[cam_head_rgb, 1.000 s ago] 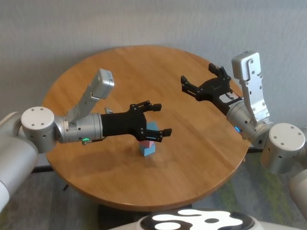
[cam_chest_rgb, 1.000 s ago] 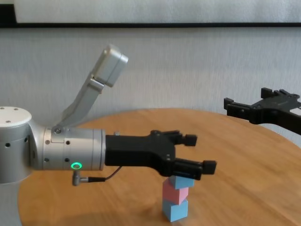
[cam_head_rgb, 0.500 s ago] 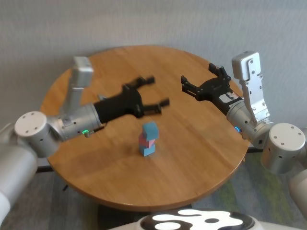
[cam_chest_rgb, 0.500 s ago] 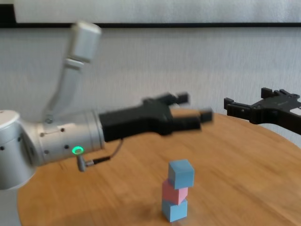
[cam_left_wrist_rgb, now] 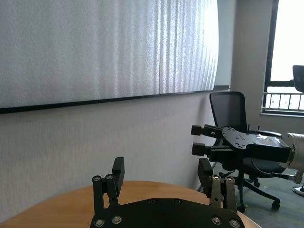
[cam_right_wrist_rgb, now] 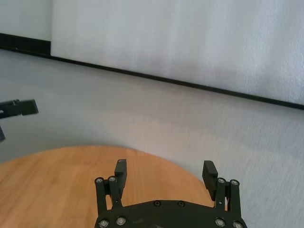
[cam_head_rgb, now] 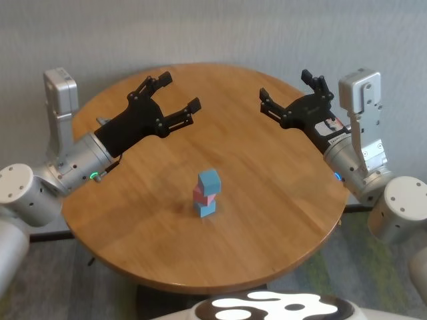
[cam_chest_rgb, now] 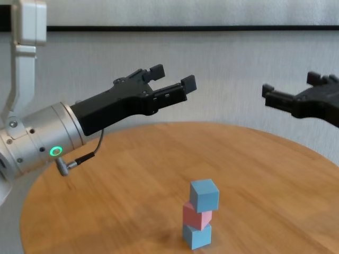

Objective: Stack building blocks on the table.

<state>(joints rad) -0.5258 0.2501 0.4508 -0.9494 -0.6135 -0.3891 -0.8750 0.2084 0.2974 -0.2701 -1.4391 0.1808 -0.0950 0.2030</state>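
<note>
Risen, left claw [cam_head_rgb: 172,94] gapes away from stacked building blocks [cam_head_rgb: 207,193].

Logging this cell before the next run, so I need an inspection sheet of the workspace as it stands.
Surface: round wooden table, glossy.
Job's things: three building blocks in one stack: blue, pink, blue; upper cubes twisted off square.
Clutter: nothing seen.
Grippers: left gripper raised over the table's left side, jaws open, empty; right gripper raised over the right side, open, empty.
Cables: thin cable looping under the left wrist.
Surroundings: grey wall; office chair in the left wrist view.
</note>
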